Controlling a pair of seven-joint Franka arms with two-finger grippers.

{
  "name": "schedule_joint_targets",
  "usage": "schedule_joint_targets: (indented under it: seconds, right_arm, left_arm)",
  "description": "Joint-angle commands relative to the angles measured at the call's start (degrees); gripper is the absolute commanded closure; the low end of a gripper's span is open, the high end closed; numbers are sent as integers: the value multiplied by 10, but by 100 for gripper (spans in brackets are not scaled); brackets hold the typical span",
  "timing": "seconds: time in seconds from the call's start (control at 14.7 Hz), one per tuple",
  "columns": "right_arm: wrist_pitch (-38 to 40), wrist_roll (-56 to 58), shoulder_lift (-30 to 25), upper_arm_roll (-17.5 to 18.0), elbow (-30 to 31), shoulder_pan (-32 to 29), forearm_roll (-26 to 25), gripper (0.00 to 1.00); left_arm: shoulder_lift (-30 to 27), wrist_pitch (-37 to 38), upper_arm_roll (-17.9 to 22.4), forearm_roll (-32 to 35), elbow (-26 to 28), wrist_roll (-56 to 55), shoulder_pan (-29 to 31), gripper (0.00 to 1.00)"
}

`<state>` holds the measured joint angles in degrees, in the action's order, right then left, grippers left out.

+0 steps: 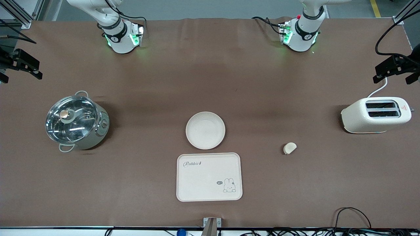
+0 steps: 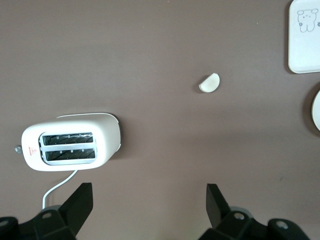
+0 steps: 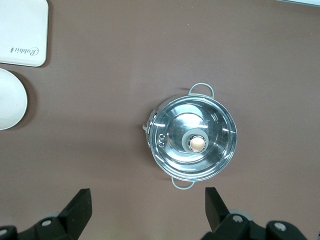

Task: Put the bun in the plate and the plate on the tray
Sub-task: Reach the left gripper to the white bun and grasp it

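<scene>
**Observer:** Start with the front view. Why is everything laid out this way?

**Me:** Nothing of the task is done yet, as I judge it. The bun (image 1: 289,148) lies bare on the table (image 1: 210,82), toward my left arm's end and well apart from the plate (image 1: 205,130). The plate sits just beside the tray (image 1: 209,176), on the side farther from the front camera, and both are empty. The pot (image 1: 76,122) stands at my right arm's end and the toaster (image 1: 376,114) at my left arm's end. The arm bases show here; both arms wait raised, and my hands are partly cut off at the sides of this view.

**Observer:** And the left wrist view?

**Me:** My left gripper (image 2: 149,202) hangs high over the table near the toaster (image 2: 71,141), fingers spread wide and holding nothing. The bun (image 2: 209,83) is in plain sight, so I take that arm as the natural one to fetch it. Only a corner of the tray (image 2: 303,45) and a sliver of the plate (image 2: 316,111) show.

**Observer:** The right wrist view?

**Me:** My right gripper (image 3: 148,202) hangs over the pot (image 3: 192,141), fingers likewise wide apart and empty. The glass lid's glare hides whatever is inside. The plate (image 3: 10,105) and tray (image 3: 22,32) are both cut off at the edge, and the bun is out of sight.
</scene>
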<state>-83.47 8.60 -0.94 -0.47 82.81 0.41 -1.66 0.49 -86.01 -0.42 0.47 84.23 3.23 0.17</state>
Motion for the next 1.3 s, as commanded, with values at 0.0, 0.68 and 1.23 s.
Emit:
schedule_joint_targets:
  seconds: [0.0,0.68,1.23]
  right_arm:
    - [-4,-5,-7,-3,8,8,8,0]
    - [38,23,-10,-8,8,-21,8,0]
    - [3,25,0,-6,30,-18,10,0]
  left_arm:
    - [18,10,0,-1,-29,12,4,0]
    - [161,-100,-39,-14,-26,1,-53,0]
    - [319,-356,-50,-4,92,7,-91,0]
